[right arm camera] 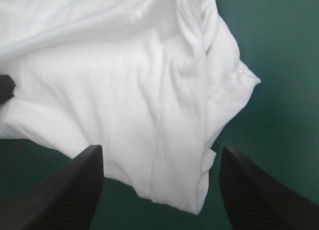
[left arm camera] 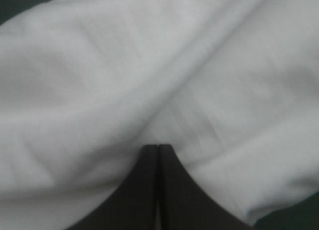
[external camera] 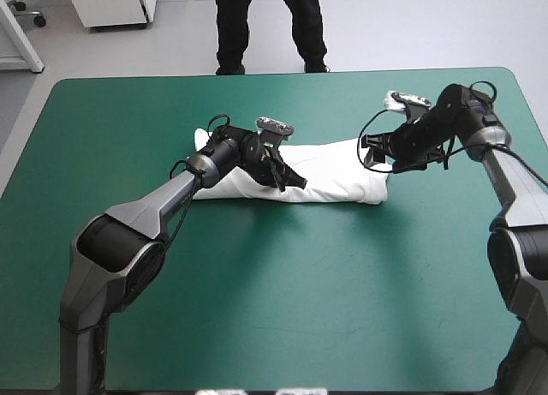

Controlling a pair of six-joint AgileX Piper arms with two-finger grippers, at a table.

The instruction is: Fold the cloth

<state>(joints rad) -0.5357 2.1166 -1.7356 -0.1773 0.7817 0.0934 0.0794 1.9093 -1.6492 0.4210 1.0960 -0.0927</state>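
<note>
Left fingers [left arm camera: 172, 190] rest shut against the creased white T-shirt [external camera: 330, 176]; right fingers [right arm camera: 254, 190] stand wide apart, empty.

Bare desk [external camera: 282, 292] all round the T-shirt [external camera: 334, 185] (widest near side); left arm [external camera: 163, 202] lies over it, right arm [external camera: 445, 121] guards its right end.

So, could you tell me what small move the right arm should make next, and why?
Probably close the right gripper on the T-shirt. Its fingers stand open either side of the bundle's right end, while the left gripper rests shut against the cloth near its middle, so that end seems the one ready to be held.
</note>
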